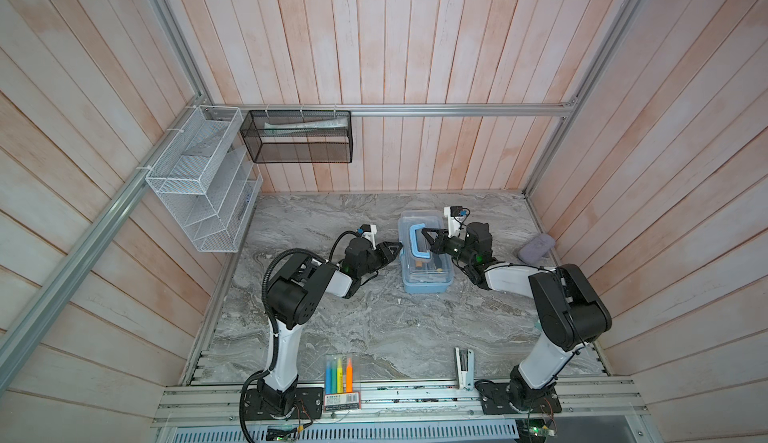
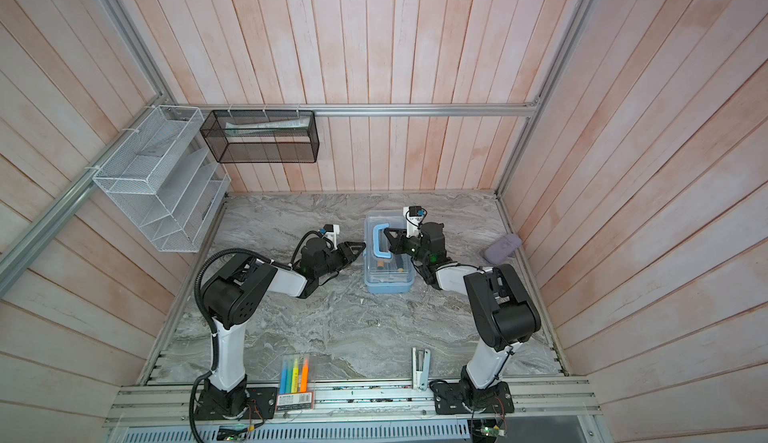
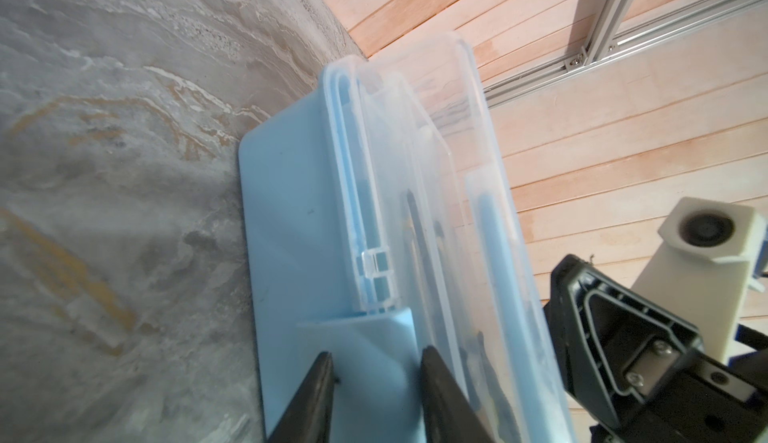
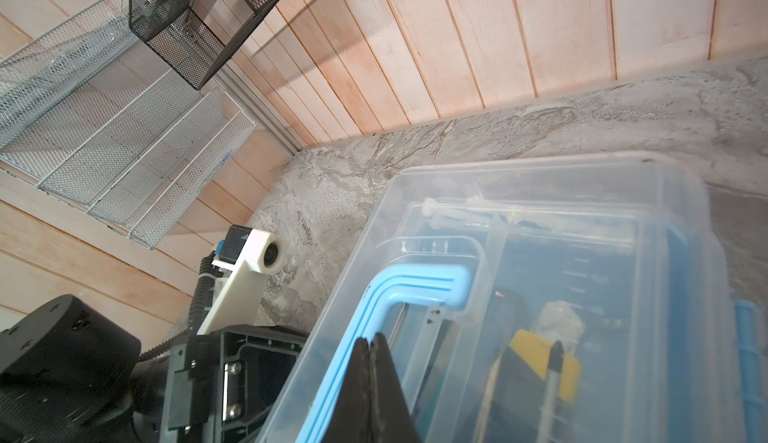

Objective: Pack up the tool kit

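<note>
Presently, one tool kit (image 1: 428,283), a rectangular pale-blue plastic box with a clear lid and one grooved blue handle (image 4: 415,285), stands on the veined grey counter (image 1: 374,328) between two black pincers. The left pincer (image 3: 376,353) is partly open at the box's smooth side latch (image 3: 365,337). The right pincer (image 4: 370,343) is pressed tight and empty at the handle.

top views: high above front rail (image 1: 395,395), facing down toward back wall (image 1: 415,46), far off, sharing nearly the same whole table (image 1: 374,328) | left wrist: very near box (image 3: 291,233) blue side, facing right wrist camera (image 3: 702,229) | right wrist: just above box lid (image 4: 561,220), facing left wrist camera (image 4: 272,256) | box shared by all
</note>
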Robot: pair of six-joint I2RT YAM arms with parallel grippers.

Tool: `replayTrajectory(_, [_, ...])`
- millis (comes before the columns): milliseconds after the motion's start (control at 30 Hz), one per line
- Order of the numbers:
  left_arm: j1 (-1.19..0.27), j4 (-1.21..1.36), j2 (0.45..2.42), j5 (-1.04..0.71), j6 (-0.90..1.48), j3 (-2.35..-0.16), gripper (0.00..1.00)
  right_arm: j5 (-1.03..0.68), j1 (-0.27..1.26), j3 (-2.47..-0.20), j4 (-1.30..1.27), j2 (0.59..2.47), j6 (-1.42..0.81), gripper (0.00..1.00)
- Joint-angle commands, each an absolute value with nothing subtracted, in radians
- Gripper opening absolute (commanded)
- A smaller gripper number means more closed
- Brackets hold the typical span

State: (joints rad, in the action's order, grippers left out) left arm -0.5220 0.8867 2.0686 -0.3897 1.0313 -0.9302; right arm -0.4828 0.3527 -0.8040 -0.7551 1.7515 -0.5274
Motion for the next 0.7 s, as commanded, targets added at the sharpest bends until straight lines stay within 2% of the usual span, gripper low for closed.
replayTrajectory(0, [-0.617,0.698,2.072,-0.512,0.974,-0.917,0.39,-0.55,0.449,-0.703,-0.318,1.89,-0.585,0.0])
replayTrajectory(367, [-0.478,0.435,1.847,-0.396,0.802,-0.907,0.55,-0.515,0.402,-0.761,-0.281,1.77,-0.57,0.0])
replayTrajectory(567, [-0.438,0.312,1.716,-0.307,0.684,-0.926,0.7,-0.532,0.34,-0.838,-0.235,1.675,-0.509,0.08])
replayTrajectory(667, [-0.425,0.254,1.659,-0.245,0.64,-0.944,0.79,-0.507,0.323,-0.881,-0.208,1.619,-0.499,0.17])
